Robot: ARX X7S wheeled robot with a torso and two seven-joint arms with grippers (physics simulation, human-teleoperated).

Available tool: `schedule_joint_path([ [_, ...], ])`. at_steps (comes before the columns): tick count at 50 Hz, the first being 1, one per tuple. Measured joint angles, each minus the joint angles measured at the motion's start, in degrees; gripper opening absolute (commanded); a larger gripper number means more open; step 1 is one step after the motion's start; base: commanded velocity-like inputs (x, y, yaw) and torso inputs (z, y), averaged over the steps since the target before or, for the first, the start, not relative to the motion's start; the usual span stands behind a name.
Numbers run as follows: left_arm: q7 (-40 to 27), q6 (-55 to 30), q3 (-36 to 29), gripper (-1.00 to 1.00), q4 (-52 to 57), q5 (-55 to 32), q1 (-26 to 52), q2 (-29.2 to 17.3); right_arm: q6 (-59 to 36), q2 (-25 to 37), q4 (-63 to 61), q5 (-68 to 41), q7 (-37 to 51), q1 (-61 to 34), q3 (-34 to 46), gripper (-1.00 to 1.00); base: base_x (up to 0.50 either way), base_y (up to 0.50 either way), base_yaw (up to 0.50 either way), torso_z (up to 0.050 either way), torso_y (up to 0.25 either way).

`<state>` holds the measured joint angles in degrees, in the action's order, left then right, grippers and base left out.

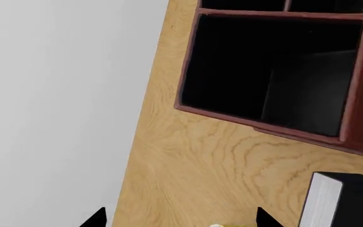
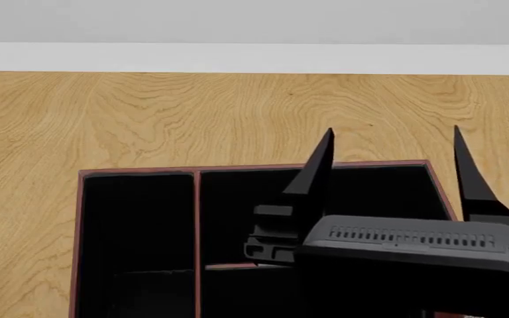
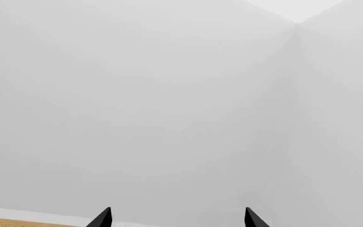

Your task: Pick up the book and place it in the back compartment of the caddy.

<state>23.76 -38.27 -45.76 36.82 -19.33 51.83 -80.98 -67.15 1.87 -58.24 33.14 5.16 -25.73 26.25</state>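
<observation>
While our head camera looks down on the wooden table [image 2: 148,112], our right gripper [image 2: 394,142] is raised over the caddy [image 2: 79,232], its two black fingers spread apart and pinching nothing; its wrist camera faces only pale wall. We see the caddy's maroon dividers splitting the black interior, and the back compartment [image 2: 236,218] lies in the middle column, partly hidden by our right arm. Through the left wrist camera we see the book [image 1: 342,201] standing upright on the table, just beside the caddy's outer wall but apart from it, long axis vertical, pale page edges showing beside the black cover. Our left gripper [image 1: 181,220] is spread and empty, near the book, a sliver of the yellow mug [image 1: 222,225] between its fingertips.
</observation>
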Motion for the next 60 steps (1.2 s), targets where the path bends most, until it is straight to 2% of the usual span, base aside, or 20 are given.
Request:
schedule_joint_path([
  [13,-4.7,2.0,-2.3,1.00,1.3,-3.3,-4.9,-1.5,0.6,0.3,0.8,-1.9,1.0,0.1,-0.5,1.00,0.00,0.00,0.00,0.000,0.000],
  [23,-7.0,2.8,-4.5,1.00,1.2,-3.2,-8.2,-0.9,0.9,0.6,0.7,-2.9,1.8,0.2,-0.7,1.00,0.00,0.00,0.00,0.000,0.000],
  [37,-8.3,3.9,-6.8,1.00,-1.3,-1.6,-10.6,2.5,0.9,0.9,0.6,-3.9,2.6,0.2,-0.8,1.00,0.00,0.00,0.00,0.000,0.000],
  [60,-9.5,8.3,-10.6,1.00,-12.4,3.8,-13.8,10.0,1.5,1.4,1.1,-5.3,4.1,0.8,-1.3,1.00,0.00,0.00,0.00,0.000,0.000],
])
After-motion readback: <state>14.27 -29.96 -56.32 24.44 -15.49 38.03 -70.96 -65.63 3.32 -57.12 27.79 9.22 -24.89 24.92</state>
